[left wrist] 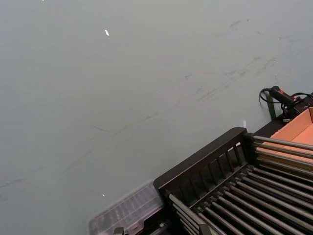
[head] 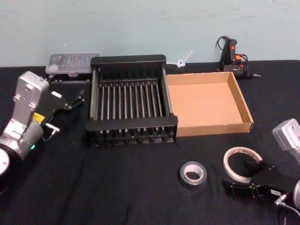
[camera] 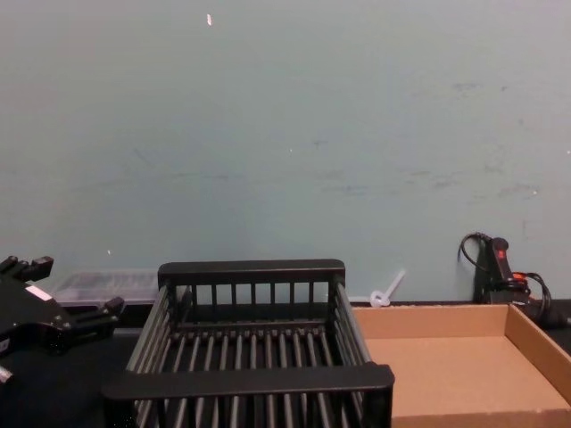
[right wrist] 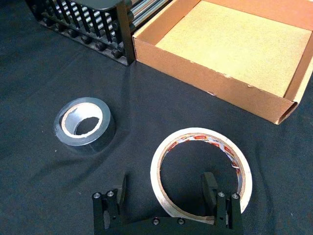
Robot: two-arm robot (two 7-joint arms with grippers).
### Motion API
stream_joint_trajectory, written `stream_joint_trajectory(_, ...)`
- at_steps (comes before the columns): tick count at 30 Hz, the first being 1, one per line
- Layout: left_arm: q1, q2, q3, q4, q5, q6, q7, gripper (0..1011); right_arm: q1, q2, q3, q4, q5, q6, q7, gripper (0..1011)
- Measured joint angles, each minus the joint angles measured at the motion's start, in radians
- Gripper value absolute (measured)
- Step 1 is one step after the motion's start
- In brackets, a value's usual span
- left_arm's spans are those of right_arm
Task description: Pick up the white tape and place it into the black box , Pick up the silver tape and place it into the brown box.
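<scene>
Currently the right end effector (right wrist: 166, 196) is open, one finger inside the white tape (right wrist: 201, 172) and one outside its near wall. Left end effector (head: 70, 101) idles beside the black box (head: 131, 125), fully open.

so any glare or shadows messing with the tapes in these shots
Right wrist view: the silver tape shows a soft sheen on its side, with no harsh glare; the white tape casts hardly any shadow on the black cloth. Head view: even light, both rolls readable, the right gripper dark against the cloth.
</scene>
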Motion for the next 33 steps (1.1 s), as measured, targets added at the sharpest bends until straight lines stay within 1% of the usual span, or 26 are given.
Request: stream_joint_trajectory(33,0.0,0.0,0.0,0.0,0.0,0.0,0.0,1001,0.004,0.0,-0.006,0.006,-0.01,0.0,0.002,1002)
